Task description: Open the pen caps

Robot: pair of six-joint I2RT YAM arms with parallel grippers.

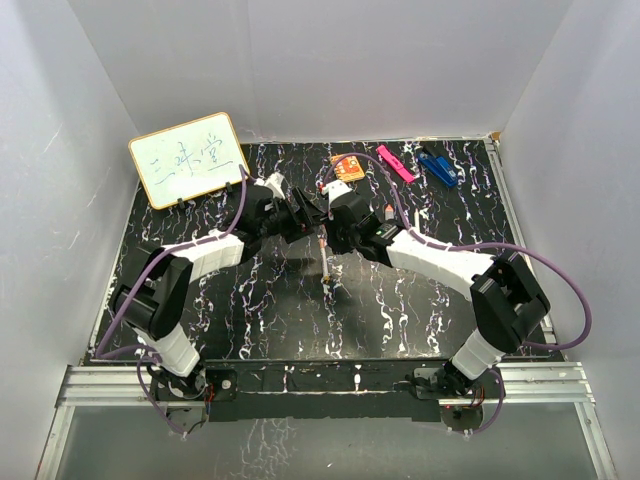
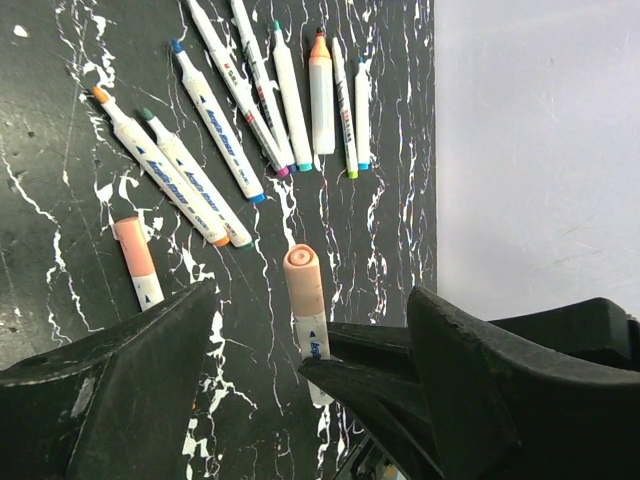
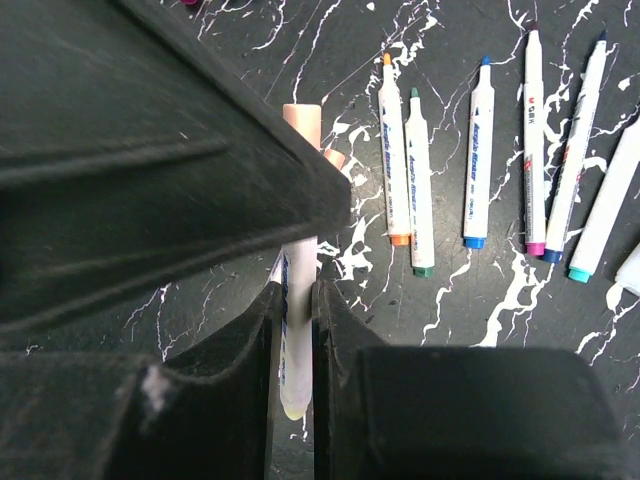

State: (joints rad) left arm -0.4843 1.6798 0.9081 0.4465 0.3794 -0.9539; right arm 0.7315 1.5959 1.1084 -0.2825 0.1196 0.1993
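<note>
Marker [image 3: 296, 340], white plastic barrel, pinched in right fingers [image 3: 345, 345] above middle of black marbled counter [image 1: 250, 320]; left fingers [image 2: 150, 370] wide, flanking its peach cylindrical cap [image 2: 303, 280]. Best: clamp cap squarely, pull straight along barrel.

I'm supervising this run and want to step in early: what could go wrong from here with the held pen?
1. The left tool stands open with a gap either side of the peach cap; closing off-centre could lever the pen sideways.
2. The right tool pinches only the smooth white barrel, so a pull might slide the pen out rather than free the cap.
</note>
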